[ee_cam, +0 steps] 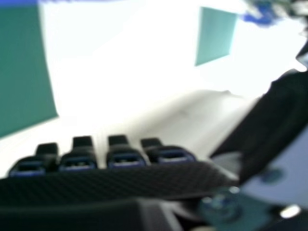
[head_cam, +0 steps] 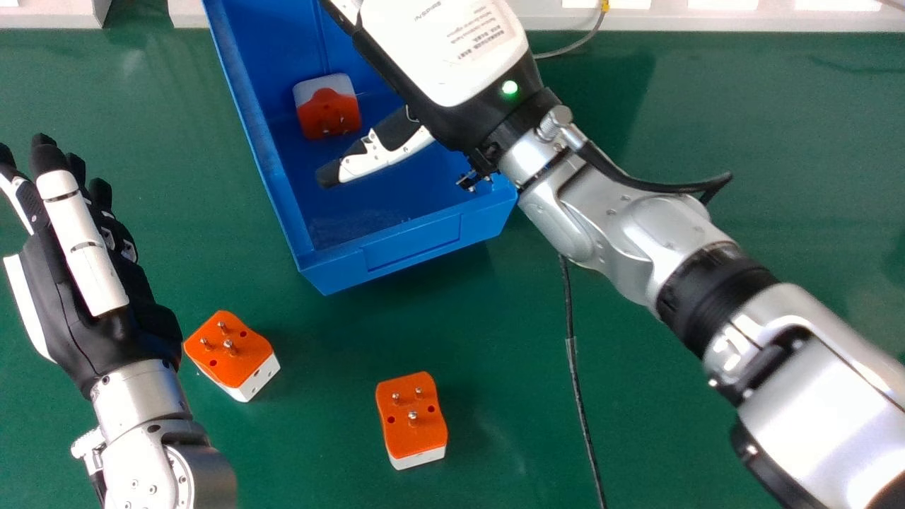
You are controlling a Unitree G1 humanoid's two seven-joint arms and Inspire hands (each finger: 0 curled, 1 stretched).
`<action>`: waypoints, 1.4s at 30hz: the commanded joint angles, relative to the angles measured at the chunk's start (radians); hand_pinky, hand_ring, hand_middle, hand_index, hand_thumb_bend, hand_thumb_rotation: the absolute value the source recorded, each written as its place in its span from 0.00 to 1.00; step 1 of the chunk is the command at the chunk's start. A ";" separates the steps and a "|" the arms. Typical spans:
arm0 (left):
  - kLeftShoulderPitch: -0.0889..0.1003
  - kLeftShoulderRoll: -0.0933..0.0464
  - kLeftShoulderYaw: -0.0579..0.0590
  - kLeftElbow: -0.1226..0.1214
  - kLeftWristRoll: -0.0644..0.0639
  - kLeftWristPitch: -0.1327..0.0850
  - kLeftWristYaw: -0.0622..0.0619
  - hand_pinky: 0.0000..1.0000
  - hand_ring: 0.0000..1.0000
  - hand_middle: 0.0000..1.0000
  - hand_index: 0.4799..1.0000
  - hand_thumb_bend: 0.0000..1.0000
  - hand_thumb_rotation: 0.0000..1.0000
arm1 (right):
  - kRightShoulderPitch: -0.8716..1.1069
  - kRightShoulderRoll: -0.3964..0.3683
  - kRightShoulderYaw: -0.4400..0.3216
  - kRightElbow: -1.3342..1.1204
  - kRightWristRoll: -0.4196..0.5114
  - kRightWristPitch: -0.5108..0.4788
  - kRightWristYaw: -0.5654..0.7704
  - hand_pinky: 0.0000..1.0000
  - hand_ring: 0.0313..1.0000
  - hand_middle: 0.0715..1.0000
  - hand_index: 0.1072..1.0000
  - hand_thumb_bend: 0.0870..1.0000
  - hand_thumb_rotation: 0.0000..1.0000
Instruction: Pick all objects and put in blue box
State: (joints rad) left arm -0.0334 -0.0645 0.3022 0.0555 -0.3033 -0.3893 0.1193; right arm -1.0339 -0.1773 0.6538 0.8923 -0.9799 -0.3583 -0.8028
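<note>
With one adapter (head_cam: 329, 109) seemingly delivered, the right hand (head_cam: 442, 53), unclenched above the blue box (head_cam: 410, 247), should fetch a loose adapter (head_cam: 412, 417).

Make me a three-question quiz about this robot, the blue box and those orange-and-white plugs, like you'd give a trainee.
1. Multiple choice: how many orange-and-white plugs lie outside the blue box?
A) one
B) two
C) three

2. True or false: the robot's left hand is the one over the blue box.

3. Fill in the blank: on the plugs outside the box, the metal pins point ____.

Key: 1. B. 2. False; it is the right hand. 3. Up.
</note>
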 commanded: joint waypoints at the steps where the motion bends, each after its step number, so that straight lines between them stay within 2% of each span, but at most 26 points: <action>1: 0.015 -0.021 -0.001 -0.026 0.008 -0.020 0.002 1.00 1.00 1.00 1.00 0.49 0.82 | 0.051 -0.042 -0.049 -0.115 0.026 -0.013 -0.063 1.00 1.00 1.00 1.00 1.00 0.79; 4: 0.020 -0.020 0.000 -0.027 0.011 -0.015 0.010 1.00 1.00 1.00 1.00 0.51 0.79 | 0.152 -0.085 -0.109 -0.259 0.035 -0.017 -0.112 1.00 1.00 1.00 1.00 1.00 0.77; 11: 0.027 -0.013 0.000 -0.021 -0.002 -0.016 -0.002 1.00 1.00 1.00 1.00 0.53 0.78 | 0.337 -0.170 -0.251 -0.468 0.076 -0.034 -0.155 1.00 1.00 1.00 1.00 1.00 0.80; 14: 0.026 -0.009 0.000 -0.020 0.001 -0.015 -0.001 1.00 1.00 1.00 1.00 0.53 0.78 | 0.389 -0.203 -0.314 -0.491 0.098 -0.038 -0.166 1.00 1.00 1.00 1.00 1.00 0.83; 16: 0.026 -0.009 0.000 -0.021 -0.003 -0.014 -0.005 1.00 1.00 1.00 1.00 0.53 0.78 | 0.414 -0.213 -0.351 -0.494 0.122 -0.036 -0.154 1.00 1.00 1.00 1.00 1.00 0.84; 18: 0.028 -0.010 -0.001 -0.023 -0.002 -0.014 -0.004 1.00 1.00 1.00 1.00 0.53 0.79 | 0.432 -0.226 -0.382 -0.483 0.151 -0.049 -0.144 1.00 1.00 1.00 1.00 1.00 0.84; 20: 0.030 -0.010 -0.002 -0.024 0.000 -0.014 -0.003 1.00 1.00 1.00 1.00 0.53 0.79 | 0.444 -0.246 -0.407 -0.461 0.175 -0.071 -0.137 1.00 1.00 1.00 1.00 1.00 0.79; 23: 0.032 -0.010 -0.002 -0.025 -0.005 -0.010 -0.008 1.00 1.00 1.00 1.00 0.52 0.79 | 0.464 -0.269 -0.435 -0.432 0.212 -0.075 -0.078 1.00 1.00 1.00 1.00 1.00 0.76; 25: 0.032 -0.010 -0.002 -0.023 -0.004 -0.009 -0.008 1.00 1.00 1.00 1.00 0.52 0.79 | 0.483 -0.285 -0.442 -0.441 0.242 -0.037 0.035 1.00 1.00 1.00 1.00 1.00 0.76; 28: 0.028 -0.008 -0.001 -0.017 -0.005 -0.007 -0.010 1.00 1.00 1.00 1.00 0.53 0.78 | 0.507 -0.298 -0.434 -0.493 0.252 0.098 0.259 1.00 1.00 1.00 1.00 1.00 0.77; 31: 0.024 -0.006 -0.003 -0.012 -0.002 -0.010 -0.012 1.00 1.00 1.00 1.00 0.56 0.77 | 0.477 -0.288 -0.405 -0.450 0.246 0.159 0.401 0.99 1.00 1.00 1.00 1.00 0.78; 37: 0.024 -0.007 -0.002 -0.015 -0.002 -0.013 -0.012 1.00 1.00 1.00 1.00 0.56 0.78 | 0.360 -0.249 -0.327 -0.254 0.263 0.175 0.654 0.99 1.00 1.00 1.00 1.00 0.68; 38: 0.025 -0.007 -0.001 -0.015 -0.001 -0.015 -0.011 1.00 1.00 1.00 1.00 0.55 0.80 | 0.344 -0.242 -0.312 -0.226 0.259 0.175 0.681 0.99 1.00 1.00 1.00 1.00 0.63; 42: 0.026 -0.009 0.001 -0.013 -0.005 -0.022 -0.013 1.00 1.00 1.00 1.00 0.53 0.81 | 0.292 -0.214 -0.271 -0.103 0.269 0.135 0.726 0.99 1.00 1.00 1.00 1.00 0.57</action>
State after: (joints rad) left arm -0.0071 -0.0615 0.3004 0.0564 -0.3145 -0.3875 0.1109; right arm -0.6877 -0.3953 0.3740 0.7617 -0.7221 -0.1969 -0.0858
